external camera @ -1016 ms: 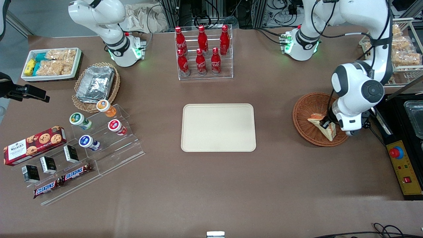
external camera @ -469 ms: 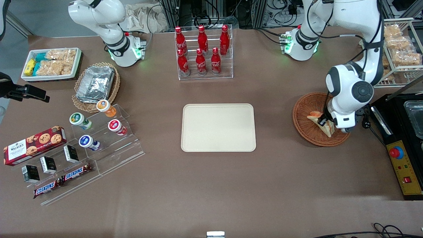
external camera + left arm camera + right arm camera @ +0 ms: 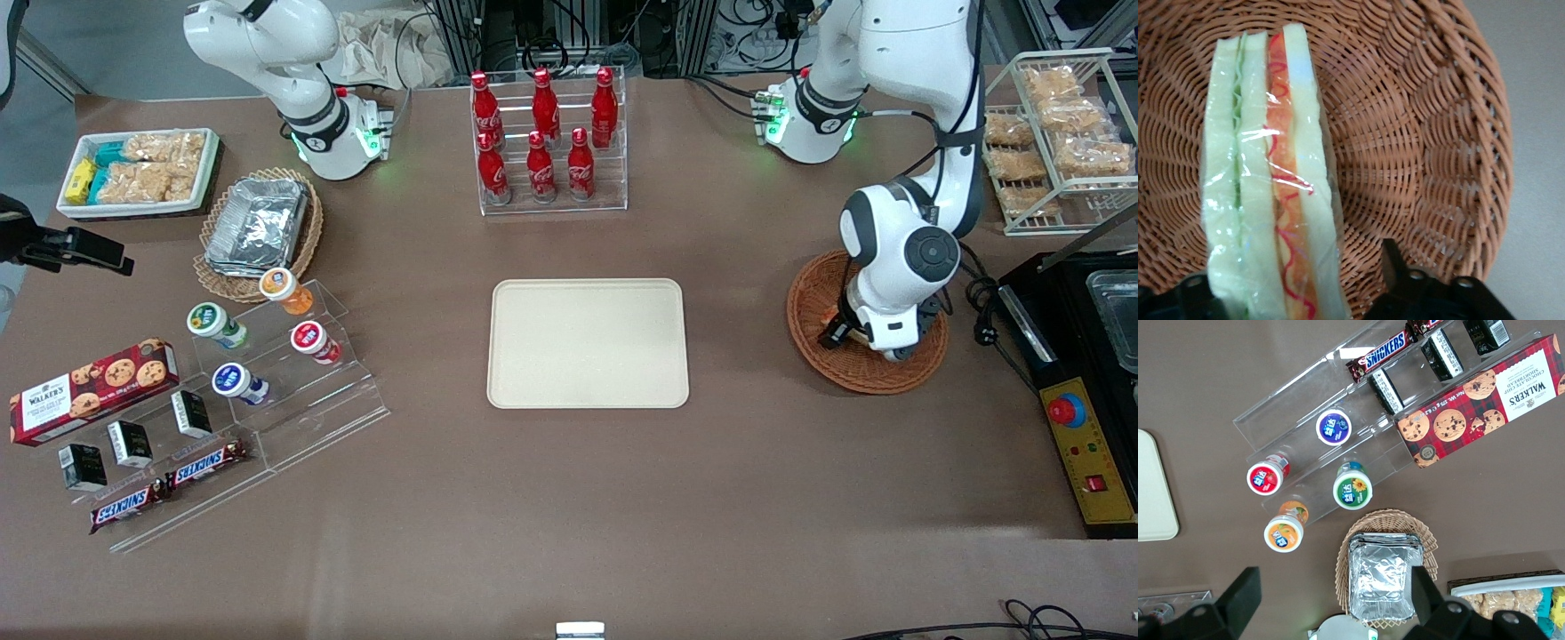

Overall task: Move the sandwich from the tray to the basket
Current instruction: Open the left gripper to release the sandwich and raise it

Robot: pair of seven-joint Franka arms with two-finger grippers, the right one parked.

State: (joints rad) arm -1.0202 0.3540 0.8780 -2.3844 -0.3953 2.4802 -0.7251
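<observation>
My gripper (image 3: 845, 336) is low over the round brown wicker basket (image 3: 811, 307), its fingers pointing down into it. Only slivers of the sandwich (image 3: 859, 338) show there under the hand. The left wrist view has the wrapped sandwich (image 3: 1291, 167), white bread with green and orange filling, lying inside the basket (image 3: 1425, 133). One end of it reaches between the fingers of my gripper (image 3: 1295, 267), which is open; basket weave shows between one finger and the sandwich. A cream rectangular tray (image 3: 588, 344) lies flat on the table toward the parked arm's end.
Wire rack (image 3: 1067, 187) with wrapped bread stands near the working arm, farther from the front camera than the black appliance (image 3: 1067, 356). Red bottles fill a clear rack (image 3: 556, 204). Toward the parked arm's end are a tiered clear stand (image 3: 311, 427) and a foil-filled basket (image 3: 311, 231).
The working arm has shifted over the basket toward the parked arm's end and slightly turned. The sandwich, plainly visible in the front view before, is now mostly hidden by the hand.
</observation>
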